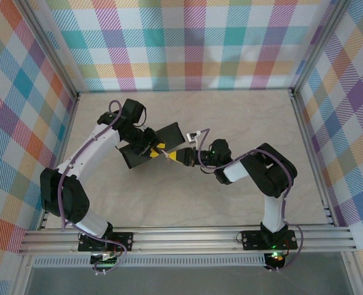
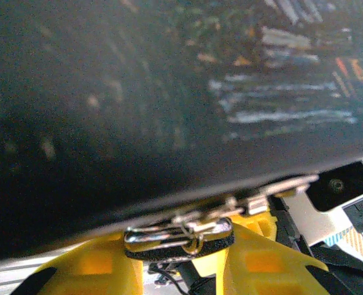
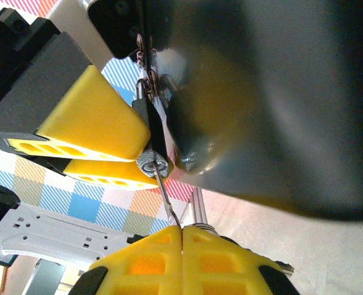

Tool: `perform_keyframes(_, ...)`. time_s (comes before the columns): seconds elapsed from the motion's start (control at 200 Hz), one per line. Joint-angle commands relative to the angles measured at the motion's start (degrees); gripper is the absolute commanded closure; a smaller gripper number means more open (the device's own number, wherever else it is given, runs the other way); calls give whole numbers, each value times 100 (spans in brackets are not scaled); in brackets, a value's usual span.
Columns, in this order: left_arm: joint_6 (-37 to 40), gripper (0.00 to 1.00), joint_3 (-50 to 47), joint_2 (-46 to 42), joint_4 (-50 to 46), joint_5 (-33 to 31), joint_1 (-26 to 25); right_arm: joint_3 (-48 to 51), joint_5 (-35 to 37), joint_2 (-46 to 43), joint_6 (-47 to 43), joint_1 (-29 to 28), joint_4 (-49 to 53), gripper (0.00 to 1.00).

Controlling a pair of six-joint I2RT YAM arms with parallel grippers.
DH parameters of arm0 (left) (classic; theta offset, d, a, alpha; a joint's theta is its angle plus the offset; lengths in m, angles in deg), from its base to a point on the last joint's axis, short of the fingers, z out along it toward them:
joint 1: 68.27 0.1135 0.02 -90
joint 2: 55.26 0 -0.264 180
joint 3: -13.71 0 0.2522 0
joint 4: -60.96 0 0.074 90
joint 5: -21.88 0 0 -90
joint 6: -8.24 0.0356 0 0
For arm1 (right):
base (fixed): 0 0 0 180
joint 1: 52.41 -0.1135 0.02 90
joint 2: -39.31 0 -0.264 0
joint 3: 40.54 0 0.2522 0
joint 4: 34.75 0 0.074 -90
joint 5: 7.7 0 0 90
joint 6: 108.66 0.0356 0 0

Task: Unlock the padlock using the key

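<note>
In the top view, the two arms meet just left of the frame's centre, over the pale bench (image 1: pixel 249 117), at a dark box (image 1: pixel 134 158).

In the left wrist view, the left gripper (image 2: pixel 179 251) has its yellow jaws set narrow, pinching the padlock (image 2: pixel 180 239) at the bottom centre of the frame. The dark body lies crosswise between them and touches the box's lower edge. Silvery wire and a clasp run along that edge to the right.

In the right wrist view, the right gripper (image 3: pixel 182 231) sits at the bottom centre with its jaws pressed together on the key (image 3: pixel 167 203). The thin shaft rises up and left from them into the silvery end of the padlock, which is just left of centre against the box's rounded corner.
</note>
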Motion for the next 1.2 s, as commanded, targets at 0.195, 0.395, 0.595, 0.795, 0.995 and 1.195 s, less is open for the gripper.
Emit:
perform_keyframes(0.195, 199, 100, 168, -184, -156, 356, 47, 81, 128, -155, -8, -38, -256, 100)
perform_keyframes(0.395, 279, 100, 219, -185, -253, 320, 147, 226, 126, -342, -49, -29, -256, 100)
perform_keyframes(0.595, 396, 100, 371, -114, -344, 407, 223, 402, 93, -393, -53, -51, -256, 100)
perform_keyframes(0.795, 461, 100, 404, -105, -359, 487, 223, 290, 43, -497, -60, -99, -256, 100)
perform_keyframes(0.995, 546, 100, 433, -100, -441, 478, 224, 228, 48, -499, -68, -98, -256, 100)
perform_keyframes(1.195, 505, 100, 371, -105, -404, 513, 223, 111, 13, -465, -49, -109, -256, 100)
